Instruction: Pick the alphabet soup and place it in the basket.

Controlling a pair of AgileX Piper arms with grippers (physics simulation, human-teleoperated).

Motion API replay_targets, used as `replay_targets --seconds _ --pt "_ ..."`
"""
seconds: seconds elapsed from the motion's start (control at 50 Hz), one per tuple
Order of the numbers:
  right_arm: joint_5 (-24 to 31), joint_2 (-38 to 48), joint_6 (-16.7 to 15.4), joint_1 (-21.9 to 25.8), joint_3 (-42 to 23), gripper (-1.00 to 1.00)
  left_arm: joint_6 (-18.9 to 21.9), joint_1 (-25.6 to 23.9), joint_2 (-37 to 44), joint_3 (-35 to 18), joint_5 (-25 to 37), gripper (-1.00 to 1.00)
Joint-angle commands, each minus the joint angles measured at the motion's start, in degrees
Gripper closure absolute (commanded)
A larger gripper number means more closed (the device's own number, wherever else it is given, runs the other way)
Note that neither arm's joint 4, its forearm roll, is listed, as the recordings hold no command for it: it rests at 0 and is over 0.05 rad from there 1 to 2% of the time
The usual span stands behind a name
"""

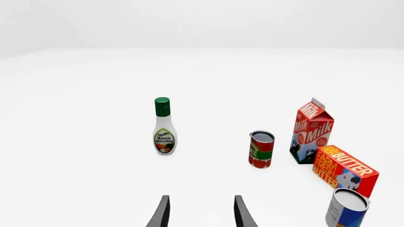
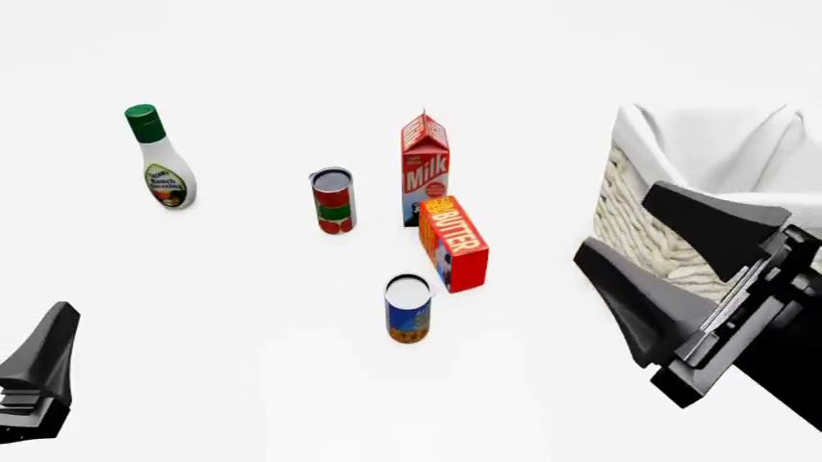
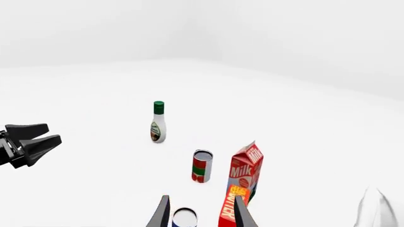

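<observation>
Your bench [image 2: 257,385] is plain matte white under pale walls. The cylindrical alphabet soup [image 2: 408,308] stands upright; the woven basket [image 2: 655,231] is cloth-lined. Both grippers' jaws gape wide, empty.

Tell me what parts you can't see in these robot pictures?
- Inside of the basket: front view, the right gripper stands in front and the picture edge cuts it off.
- Alphabet soup: right wrist view, only its top shows; the bottom edge cuts the rest.
- Butter box: right wrist view, partly cut off by the bottom edge.
- Small print on the ranch dressing bottle: too small to read.
</observation>
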Motion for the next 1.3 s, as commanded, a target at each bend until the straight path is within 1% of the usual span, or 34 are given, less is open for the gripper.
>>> replay_targets --seconds 0.02,0.22,0.32,0.58,0.92,1.3 --pt "-4.6 5.7 0.1 1.6 -0.1 -1.0 0.0 0.0 0.0 0.0 0.0 -1.0" --pt "-7.6 9.6 0.2 2.2 -0.4 -1.0 0.0 0.0 0.0 0.0 0.0 -1.0" --pt "-10.4 13.0 0.6 2.2 -0.4 -1.0 0.0 0.0 0.0 0.0 0.0 -1.0" --pt "-15.1 19.5 1.6 2.2 -0.7 -1.0 0.0 0.0 0.0 0.0 0.0 -1.0" --pt "-22.3 31.3 2.1 2.4 -2.0 -1.0 0.0 0.0 0.0 0.0 0.0 -1.0" --pt "-27.4 43.2 2.4 2.9 -4.8 -1.0 0.0 0.0 0.0 0.0 0.0 -1.0"
